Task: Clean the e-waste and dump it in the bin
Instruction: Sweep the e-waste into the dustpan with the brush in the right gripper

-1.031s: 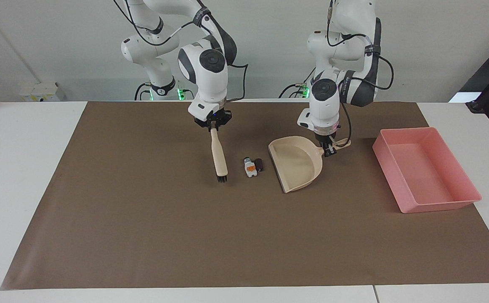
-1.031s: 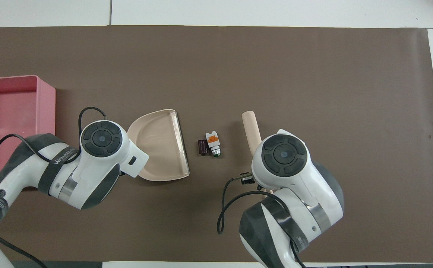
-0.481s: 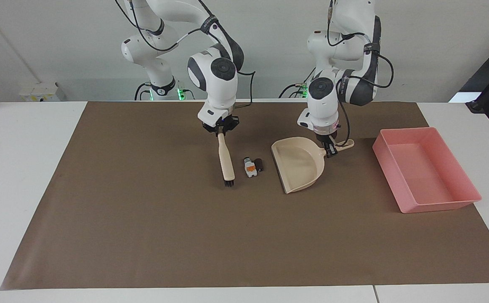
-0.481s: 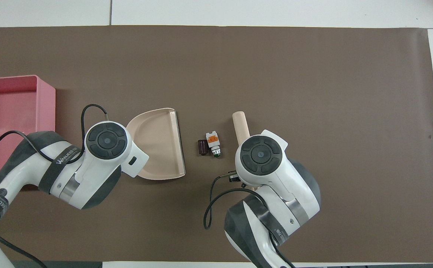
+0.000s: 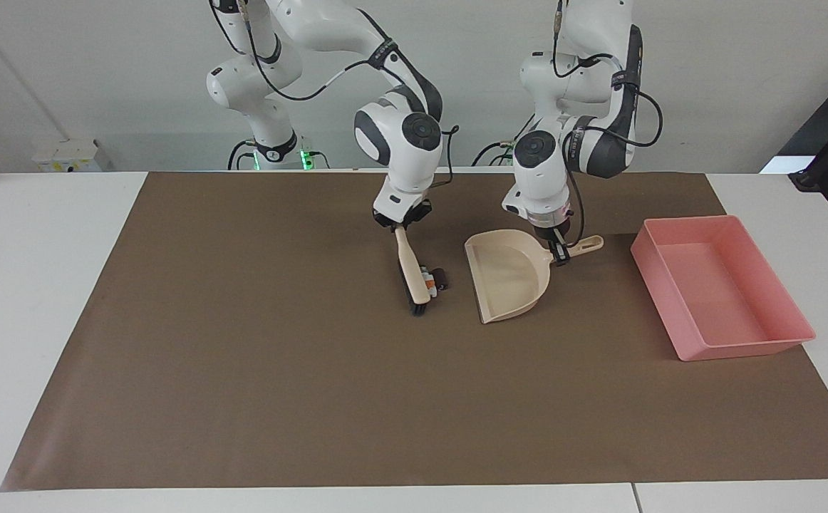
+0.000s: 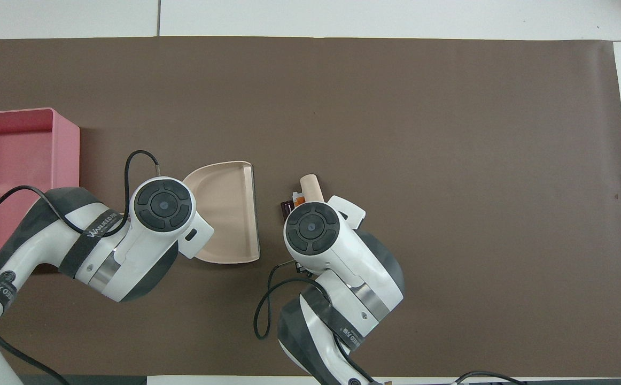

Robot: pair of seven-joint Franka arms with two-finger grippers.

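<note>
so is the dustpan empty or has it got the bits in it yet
Empty. The dustpan shows only bare beige inside; the e-waste lies on the mat beside the brush, short of the pan's open edge.

Brown mat on white table, black cables

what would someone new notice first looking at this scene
Most striking are the two white arms at mid-table: the right gripper holds a brush slanted down against the e-waste, and the left gripper holds the beige dustpan by its handle, mouth facing the bits. Next comes the pink bin, on the brown mat at the left arm's end of the table.
</note>
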